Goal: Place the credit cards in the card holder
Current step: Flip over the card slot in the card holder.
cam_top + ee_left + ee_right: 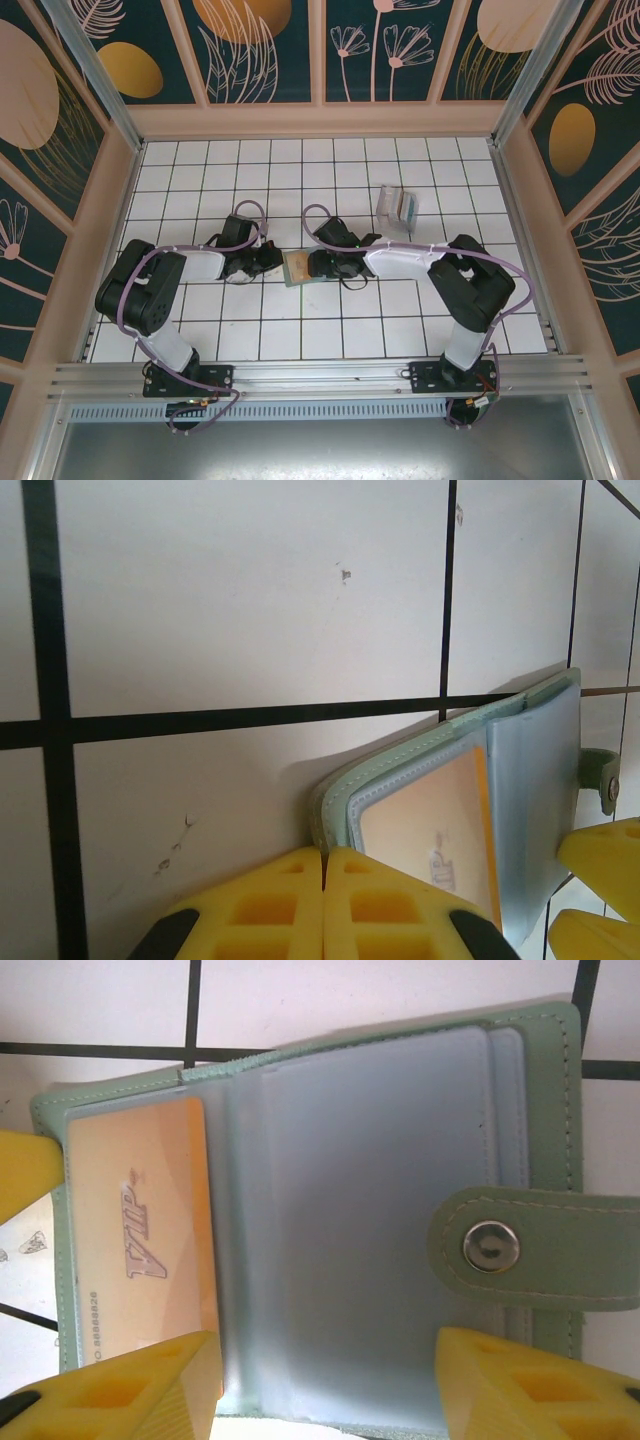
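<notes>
The sage-green card holder (298,268) lies open on the tiled floor between my two grippers. A tan-orange credit card (140,1230) marked VIP sits inside its left clear sleeve. In the left wrist view the same card (430,820) shows behind stitched plastic. My left gripper (323,855) is shut, pinching the holder's green cover edge (400,765) at its corner. My right gripper (325,1370) is open and spans the bluish clear sleeves (350,1210), with one finger over the card's lower end. The snap strap (540,1245) lies folded across the holder's right side.
A small clear plastic stand (398,207) with greyish-teal contents stands behind the right arm. Walls close in the white tiled floor (300,330) on three sides. The right gripper's yellow fingers (605,855) show at the right edge of the left wrist view.
</notes>
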You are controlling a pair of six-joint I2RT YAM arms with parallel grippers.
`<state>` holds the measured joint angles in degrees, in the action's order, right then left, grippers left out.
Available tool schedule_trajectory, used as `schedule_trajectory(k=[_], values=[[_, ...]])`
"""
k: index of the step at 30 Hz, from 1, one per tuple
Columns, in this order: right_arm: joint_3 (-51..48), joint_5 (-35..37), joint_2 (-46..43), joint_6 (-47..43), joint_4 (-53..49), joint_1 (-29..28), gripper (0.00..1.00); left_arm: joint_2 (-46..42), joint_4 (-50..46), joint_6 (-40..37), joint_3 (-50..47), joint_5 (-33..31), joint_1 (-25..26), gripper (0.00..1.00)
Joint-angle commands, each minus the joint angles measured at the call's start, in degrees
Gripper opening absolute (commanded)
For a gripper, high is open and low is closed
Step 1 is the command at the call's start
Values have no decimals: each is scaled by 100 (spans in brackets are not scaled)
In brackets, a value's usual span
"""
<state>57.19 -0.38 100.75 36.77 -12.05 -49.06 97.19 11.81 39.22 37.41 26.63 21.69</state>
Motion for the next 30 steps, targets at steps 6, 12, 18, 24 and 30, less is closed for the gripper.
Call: schedule_trajectory(k=[6, 12, 18, 24, 30], values=[[62, 501, -104, 164, -215, 19, 67, 316, -269, -10, -131, -132, 72, 8], [115, 471, -159, 126, -229, 44, 66, 356, -288, -16, -85, -128, 72, 8], [70, 509, -115, 154, -245, 54, 64, 338, -364, -46, 14, -124, 72, 8], [13, 494, -98, 227, -230, 54, 63, 379, -443, -89, 82, -145, 72, 8], [28, 173, -240, 201, -86, 50, 64, 355, -432, -72, 81, -143, 72, 8]])
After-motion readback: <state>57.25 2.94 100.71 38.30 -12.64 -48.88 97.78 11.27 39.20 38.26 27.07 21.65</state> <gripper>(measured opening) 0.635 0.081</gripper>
